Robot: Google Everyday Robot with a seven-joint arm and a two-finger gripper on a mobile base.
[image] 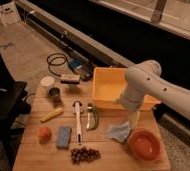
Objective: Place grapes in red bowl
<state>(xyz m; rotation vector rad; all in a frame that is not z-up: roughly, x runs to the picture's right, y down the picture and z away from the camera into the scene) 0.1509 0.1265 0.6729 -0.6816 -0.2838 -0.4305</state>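
The grapes (84, 154), a small dark bunch, lie on the wooden table (35, 159) near its front edge, in front of a white brush. The red bowl (145, 144) stands at the table's front right, with nothing visible in it. My white arm (147, 86) reaches in from the right over the yellow tub's front right corner. My gripper (134, 120) hangs below the arm, just in front of the tub, above a blue cloth and behind the red bowl. It is well to the right of the grapes and behind them, and holds nothing that I can see.
A large yellow tub (108, 86) stands at the back. A crumpled blue cloth (119, 131), a green-handled tool (90, 117), a white brush (77, 121), a blue sponge (63, 136), an orange-pink fruit (44, 133), a yellow piece (52, 115), a cup (47, 82) and a can (54, 93) lie on the table.
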